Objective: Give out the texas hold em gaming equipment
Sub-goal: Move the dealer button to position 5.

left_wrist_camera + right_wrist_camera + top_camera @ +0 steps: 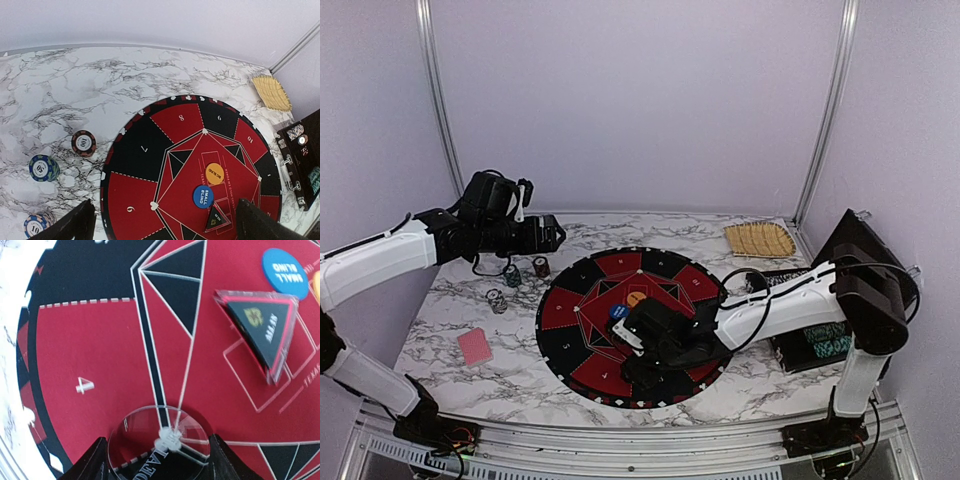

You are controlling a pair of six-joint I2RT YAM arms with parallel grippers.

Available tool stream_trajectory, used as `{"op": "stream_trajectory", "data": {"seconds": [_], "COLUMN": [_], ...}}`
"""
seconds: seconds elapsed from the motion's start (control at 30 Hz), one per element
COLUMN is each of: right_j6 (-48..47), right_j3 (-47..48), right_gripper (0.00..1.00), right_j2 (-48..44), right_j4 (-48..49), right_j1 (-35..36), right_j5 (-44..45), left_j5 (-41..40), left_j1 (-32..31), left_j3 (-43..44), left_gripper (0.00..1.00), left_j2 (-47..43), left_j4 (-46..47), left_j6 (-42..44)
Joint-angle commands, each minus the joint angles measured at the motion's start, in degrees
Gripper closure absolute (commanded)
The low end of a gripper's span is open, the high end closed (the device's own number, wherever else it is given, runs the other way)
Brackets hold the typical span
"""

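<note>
The clear button (159, 435) is pinched by the right tool (157, 442), likely for placing on the mat (90, 340); the left tool (166, 202) is spread.

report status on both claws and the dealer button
Left claw open, empty, above the mat. Right claw closed on clear dealer button, down at the mat. Triangular all-in marker and blue button close by, not touching.
</note>
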Motion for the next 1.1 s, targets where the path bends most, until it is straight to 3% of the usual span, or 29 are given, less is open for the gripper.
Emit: {"op": "stream_trajectory", "data": {"seconds": [0.0,0.37,0.9,1.07], "right_j6": [0.2,-4.2,-2.6,-2.0], "right_j3": [7.8,22.4,29.4,30.3], "right_gripper": [0.52,0.52,0.51,0.42], "right_j2": [5.4,17.3,21.2,21.9], "right_j4": [-2.9,-4.1,-8.9,-9.7], "right_j1": [-1.0,-9.4,-2.4,-2.4], "right_j5": [0.5,-0.4,0.4,1.3], "left_j5": [-0.7,0.4,1.2,1.4], "left_j1": [1.7,4.2,5.5,5.6], "left_j3": [-1.0,-1.8,-3.1,-3.2], "left_gripper": [0.01,0.01,0.01,0.01], "left_j2": [-2.6,-4.2,-5.3,-5.3], "left_j4": [-1.6,-2.2,-2.3,-2.3], "left_j6": [-1.4,-0.6,-0.7,-0.6]}}
